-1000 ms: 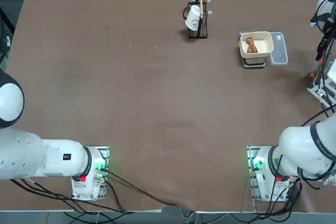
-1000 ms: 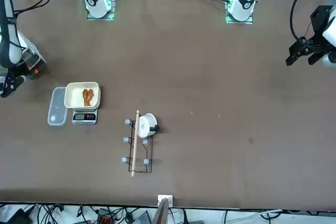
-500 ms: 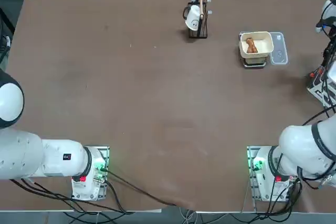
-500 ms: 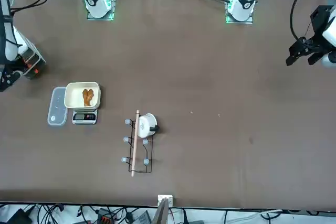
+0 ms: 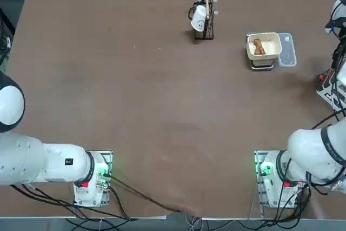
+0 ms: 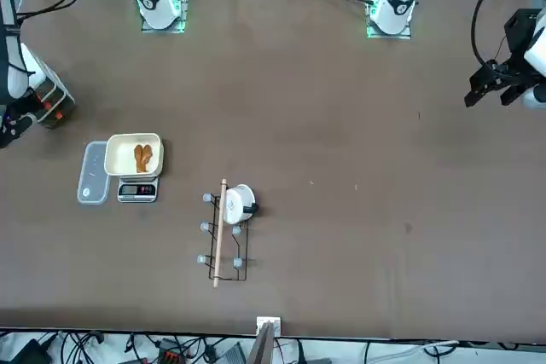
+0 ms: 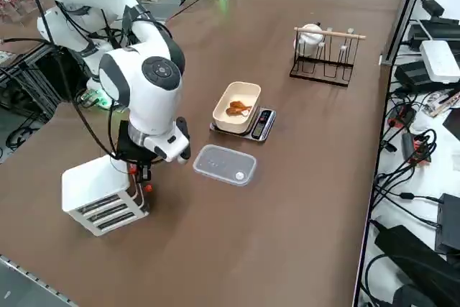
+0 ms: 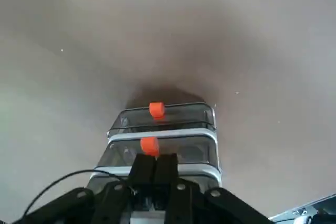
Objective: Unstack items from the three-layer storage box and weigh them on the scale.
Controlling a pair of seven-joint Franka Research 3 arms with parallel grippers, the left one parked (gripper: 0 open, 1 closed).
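1. Right gripper [image 8: 155, 169]: clenched, fingers pressed flat together. It sits right at the front of the three-layer storage box [image 8: 163, 129], at top-drawer height. No knob is pinched between them.
2. Change over the last sec: very little. In the front view the R arm has drifted slightly toward the table edge by the box. The fingers were shut then and are shut now.
3. Meaning, my read: the arm is on the next fetch, prob. trying a drawer pull. No drawer looks slid out yet and no new piece is in hand.
4. Box: on the overhead view it's at approx 3 o'clock of the table, at the edge under the arm. Count: 1 box, 3 layers, 2 orange knobs [image 8: 156, 109] visible. The 3rd, if any, is behind the fingers.
5. Scale [image 7: 262, 124]: approx 1 o'clock of the table, well apart from the box. Count: 1 scale, 1 cream tray [image 7: 248, 89].
6. Items [image 7: 237, 109]: brown pieces in the tray, looks like 2, touching.
7. Clear panel [image 7: 224, 165]: 1, just beside the tray at its 3 o'clock on the overhead.
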